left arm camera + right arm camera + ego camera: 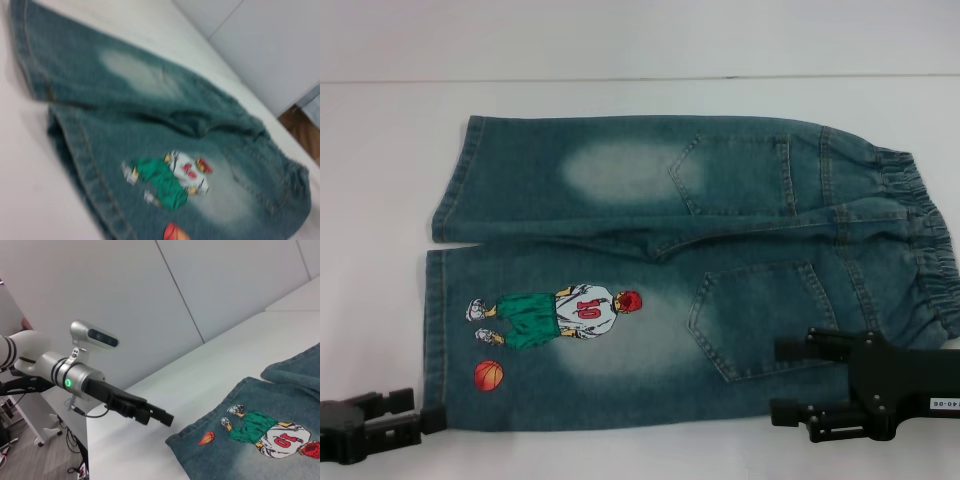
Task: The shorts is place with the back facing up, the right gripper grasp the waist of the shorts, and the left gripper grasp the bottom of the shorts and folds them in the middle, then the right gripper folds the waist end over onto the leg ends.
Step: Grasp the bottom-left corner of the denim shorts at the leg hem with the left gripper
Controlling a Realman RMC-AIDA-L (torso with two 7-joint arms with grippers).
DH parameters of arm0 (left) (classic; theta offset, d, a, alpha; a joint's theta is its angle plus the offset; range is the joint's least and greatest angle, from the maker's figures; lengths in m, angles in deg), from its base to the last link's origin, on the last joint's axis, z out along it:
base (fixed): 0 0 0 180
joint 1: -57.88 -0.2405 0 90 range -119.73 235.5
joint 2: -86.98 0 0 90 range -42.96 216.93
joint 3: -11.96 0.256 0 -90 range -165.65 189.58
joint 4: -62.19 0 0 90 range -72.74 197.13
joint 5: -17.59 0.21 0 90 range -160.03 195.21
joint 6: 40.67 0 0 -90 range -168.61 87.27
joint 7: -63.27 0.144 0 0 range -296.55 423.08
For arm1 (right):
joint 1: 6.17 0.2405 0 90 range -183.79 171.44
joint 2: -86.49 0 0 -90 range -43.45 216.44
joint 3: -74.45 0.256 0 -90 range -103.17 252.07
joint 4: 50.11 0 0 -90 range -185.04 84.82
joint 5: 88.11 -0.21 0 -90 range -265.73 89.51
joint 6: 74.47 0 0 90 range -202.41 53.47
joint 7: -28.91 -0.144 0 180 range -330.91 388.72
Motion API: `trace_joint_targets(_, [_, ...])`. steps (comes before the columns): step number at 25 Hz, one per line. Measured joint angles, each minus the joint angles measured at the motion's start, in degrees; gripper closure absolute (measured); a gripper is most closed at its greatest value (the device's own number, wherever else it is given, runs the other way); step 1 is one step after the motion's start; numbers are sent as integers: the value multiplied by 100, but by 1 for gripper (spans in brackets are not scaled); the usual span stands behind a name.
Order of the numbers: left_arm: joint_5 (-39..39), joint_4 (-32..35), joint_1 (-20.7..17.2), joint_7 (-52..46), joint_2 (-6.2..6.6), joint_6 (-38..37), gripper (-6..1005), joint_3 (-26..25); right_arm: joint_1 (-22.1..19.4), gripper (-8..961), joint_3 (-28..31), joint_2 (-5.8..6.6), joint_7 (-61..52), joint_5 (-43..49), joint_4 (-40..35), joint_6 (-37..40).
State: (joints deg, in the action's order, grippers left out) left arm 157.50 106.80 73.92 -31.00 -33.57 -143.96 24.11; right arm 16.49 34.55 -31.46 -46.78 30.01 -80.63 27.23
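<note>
Access around the shorts: open table on most sides, near edge crowded by both grippers.

The shorts (670, 280) lie flat on the white table (380, 160), nothing else on the surface. Bare table runs along the far side and past the leg ends (440, 270) on the left, so that hem edge can be reached from outside. The left gripper (425, 418) sits at the near hem corner, over the table top in the right wrist view. The right gripper (790, 378) hangs over the near waist-side corner, its fingers spread, blocking that stretch. Between the two grippers, the near edge has only a thin strip of bare table.
</note>
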Motion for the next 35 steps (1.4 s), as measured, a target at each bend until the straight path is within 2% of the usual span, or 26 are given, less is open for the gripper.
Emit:
trace_joint_targets(13, [308,37,97,-209,12,242,111,38,-11,35,9,1,-17,0,2,-17])
trace_joint_targets(29, [320,42,263,-244,7,-19,112,209,-10,35,35,0,-69,0,-30,-22])
trace_joint_targets(35, [318,348,202,-363,-13,63,111,157,-34,35,36,1,-70,0,-33,-26])
